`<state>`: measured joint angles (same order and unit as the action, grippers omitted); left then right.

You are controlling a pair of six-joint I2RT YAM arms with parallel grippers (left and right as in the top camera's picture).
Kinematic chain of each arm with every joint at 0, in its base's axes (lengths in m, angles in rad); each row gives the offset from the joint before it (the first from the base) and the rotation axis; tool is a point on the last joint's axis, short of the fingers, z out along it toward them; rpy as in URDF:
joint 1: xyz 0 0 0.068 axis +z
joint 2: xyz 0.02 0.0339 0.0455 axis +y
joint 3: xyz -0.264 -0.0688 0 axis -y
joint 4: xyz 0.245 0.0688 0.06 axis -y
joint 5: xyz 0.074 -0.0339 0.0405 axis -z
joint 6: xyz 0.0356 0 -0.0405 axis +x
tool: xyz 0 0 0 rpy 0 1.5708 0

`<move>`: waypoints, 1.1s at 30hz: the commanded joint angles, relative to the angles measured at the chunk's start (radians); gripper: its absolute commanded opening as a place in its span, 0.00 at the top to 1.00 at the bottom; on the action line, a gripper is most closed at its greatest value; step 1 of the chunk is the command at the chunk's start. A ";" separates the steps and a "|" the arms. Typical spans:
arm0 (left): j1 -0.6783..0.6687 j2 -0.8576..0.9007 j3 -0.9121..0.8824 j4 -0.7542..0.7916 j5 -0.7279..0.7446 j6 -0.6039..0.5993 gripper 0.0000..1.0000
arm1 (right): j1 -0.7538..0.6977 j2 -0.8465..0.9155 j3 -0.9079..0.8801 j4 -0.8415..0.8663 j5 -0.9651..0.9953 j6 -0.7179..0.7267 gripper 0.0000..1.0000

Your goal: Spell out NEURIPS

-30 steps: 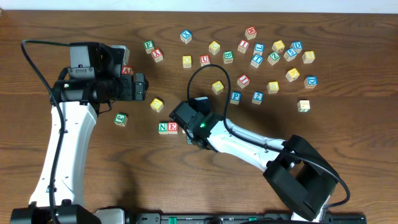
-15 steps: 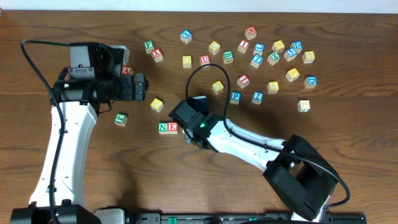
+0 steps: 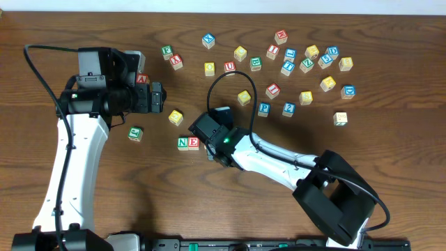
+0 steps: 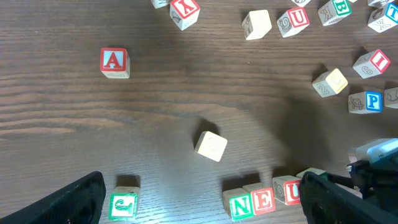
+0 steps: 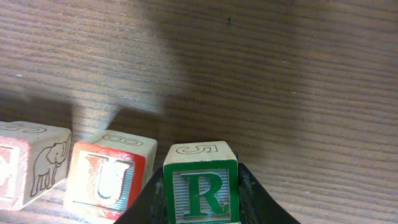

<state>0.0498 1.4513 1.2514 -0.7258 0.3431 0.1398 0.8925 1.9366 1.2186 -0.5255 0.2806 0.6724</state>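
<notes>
Right wrist: green R cube (image 5: 201,186), pale wood, beside red U cube (image 5: 109,177).

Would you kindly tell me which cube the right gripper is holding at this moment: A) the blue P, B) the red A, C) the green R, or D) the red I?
C: in the right wrist view the right gripper is closed on the green R cube, its fingers on either side of the cube, which sits beside the red U cube.
</notes>
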 commanded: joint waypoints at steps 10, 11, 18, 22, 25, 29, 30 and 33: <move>0.002 0.001 0.023 0.000 0.015 0.021 0.02 | 0.003 0.028 0.020 0.018 0.045 -0.020 0.91; 0.002 0.001 0.023 0.000 0.015 0.021 0.02 | 0.003 0.028 0.020 0.018 0.051 -0.020 0.91; 0.002 0.001 0.023 0.000 0.015 0.021 0.02 | 0.003 0.029 0.020 0.021 0.066 -0.020 0.91; 0.002 0.001 0.023 0.000 0.015 0.021 0.02 | 0.003 0.029 0.020 0.024 0.069 -0.019 0.91; 0.002 0.001 0.023 0.000 0.015 0.021 0.02 | 0.003 0.029 0.020 0.024 0.068 -0.015 0.92; 0.002 0.001 0.023 0.000 0.015 0.021 0.02 | 0.003 0.029 0.020 0.024 0.069 -0.015 0.90; 0.002 0.001 0.023 0.000 0.015 0.021 0.02 | 0.003 0.029 0.020 0.024 0.068 -0.015 0.90; 0.002 0.001 0.023 0.000 0.015 0.021 0.02 | 0.003 0.029 0.020 0.024 0.068 -0.015 0.88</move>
<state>0.0498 1.4513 1.2514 -0.7258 0.3431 0.1398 0.8925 1.9499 1.2186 -0.5034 0.3225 0.6647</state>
